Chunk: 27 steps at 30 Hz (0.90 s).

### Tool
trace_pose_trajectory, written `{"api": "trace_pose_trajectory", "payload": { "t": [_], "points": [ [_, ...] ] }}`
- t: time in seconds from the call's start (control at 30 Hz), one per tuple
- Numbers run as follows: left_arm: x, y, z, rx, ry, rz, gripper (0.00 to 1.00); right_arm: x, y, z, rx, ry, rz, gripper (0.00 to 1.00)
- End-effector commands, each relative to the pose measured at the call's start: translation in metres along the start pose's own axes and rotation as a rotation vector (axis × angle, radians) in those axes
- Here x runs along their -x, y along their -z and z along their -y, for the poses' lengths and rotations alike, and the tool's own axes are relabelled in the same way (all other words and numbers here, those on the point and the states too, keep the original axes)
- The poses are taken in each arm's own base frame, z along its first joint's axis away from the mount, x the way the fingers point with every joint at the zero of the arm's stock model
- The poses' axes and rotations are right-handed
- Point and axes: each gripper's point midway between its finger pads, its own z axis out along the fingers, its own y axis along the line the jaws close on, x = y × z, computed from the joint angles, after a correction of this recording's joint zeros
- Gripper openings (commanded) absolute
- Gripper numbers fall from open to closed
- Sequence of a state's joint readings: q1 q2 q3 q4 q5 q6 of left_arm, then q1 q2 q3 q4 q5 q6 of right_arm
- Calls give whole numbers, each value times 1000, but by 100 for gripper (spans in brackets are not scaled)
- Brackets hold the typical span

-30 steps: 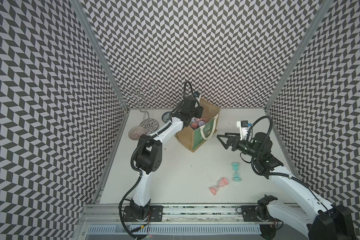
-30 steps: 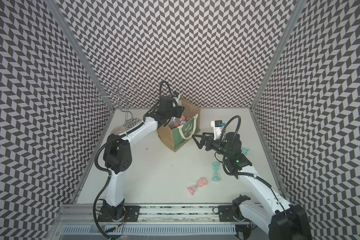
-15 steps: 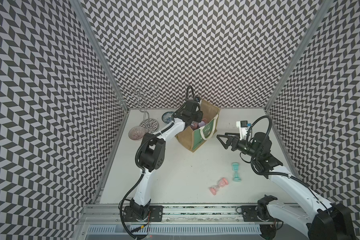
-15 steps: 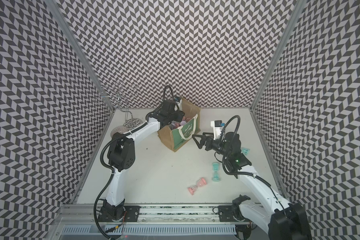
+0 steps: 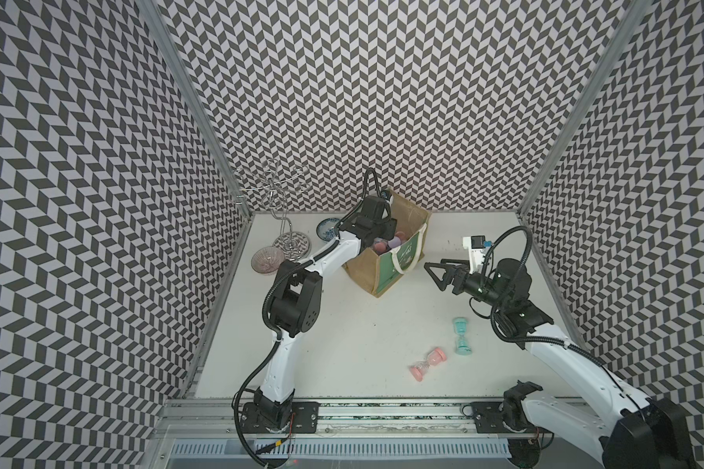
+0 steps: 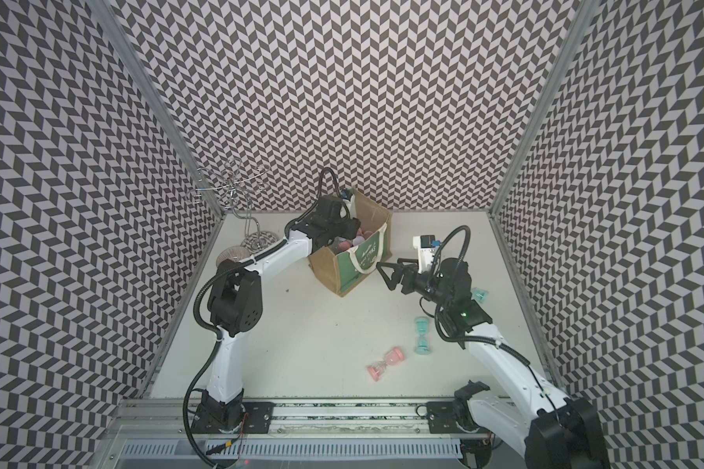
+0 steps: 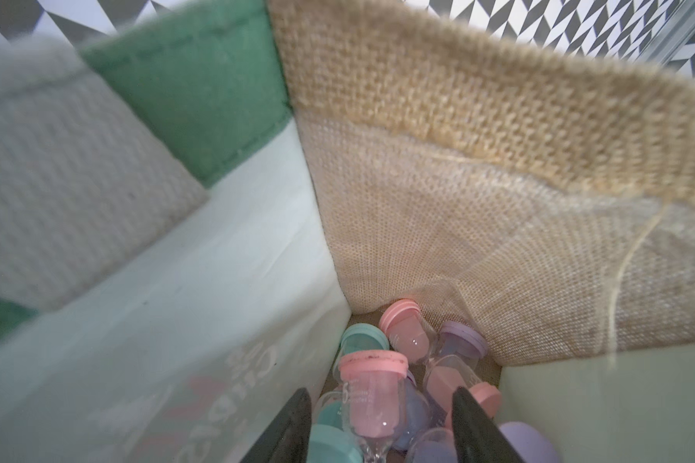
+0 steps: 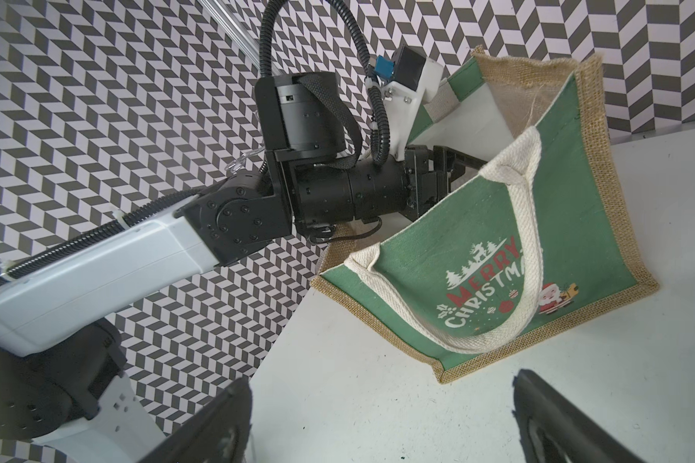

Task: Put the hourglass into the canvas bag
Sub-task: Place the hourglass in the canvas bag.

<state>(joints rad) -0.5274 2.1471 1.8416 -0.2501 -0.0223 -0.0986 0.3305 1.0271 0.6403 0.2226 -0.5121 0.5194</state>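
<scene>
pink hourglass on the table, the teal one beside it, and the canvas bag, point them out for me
pink hourglass [image 5: 427, 364], in a top view, on its narrow glass waist
teal hourglass [image 5: 461, 338], in a top view, on the glass between its caps
canvas bag [image 8: 578, 224], in the right wrist view, on its green front panel

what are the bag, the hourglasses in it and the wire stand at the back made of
Bag: coarse open-weave jute or burlap, matte and fuzzy; green printed front, smooth white lining, woven cotton-like handles. Hourglasses: clear glossy bulbs, glass or plastic, hard to tell; matte pastel caps, probably plastic. Stand: thin shiny bent wire, likely metal.
</scene>
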Motion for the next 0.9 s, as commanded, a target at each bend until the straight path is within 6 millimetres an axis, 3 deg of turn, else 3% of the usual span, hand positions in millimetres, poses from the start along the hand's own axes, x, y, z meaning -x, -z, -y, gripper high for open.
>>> {"api": "trace_pose_trajectory", "payload": {
  "t": [0.0, 0.27, 0.47, 0.73, 0.87],
  "points": [
    [31, 33, 4, -3, 0, 66, 59, 25, 8, -17, 25, 44, 73, 99],
    [66, 91, 20, -40, -17, 183, 64, 24, 15, -12, -28, 10, 72, 99],
    [73, 143, 45, -78, -37, 249, 66, 21, 23, -10, -66, -16, 60, 99],
    [43, 209, 74, -113, 5, 271, 68, 1, 40, 0, -144, -55, 11, 99],
    [10, 233, 93, -193, 65, 233, 69, -13, 48, 7, -183, -75, -25, 99]
  ]
}}
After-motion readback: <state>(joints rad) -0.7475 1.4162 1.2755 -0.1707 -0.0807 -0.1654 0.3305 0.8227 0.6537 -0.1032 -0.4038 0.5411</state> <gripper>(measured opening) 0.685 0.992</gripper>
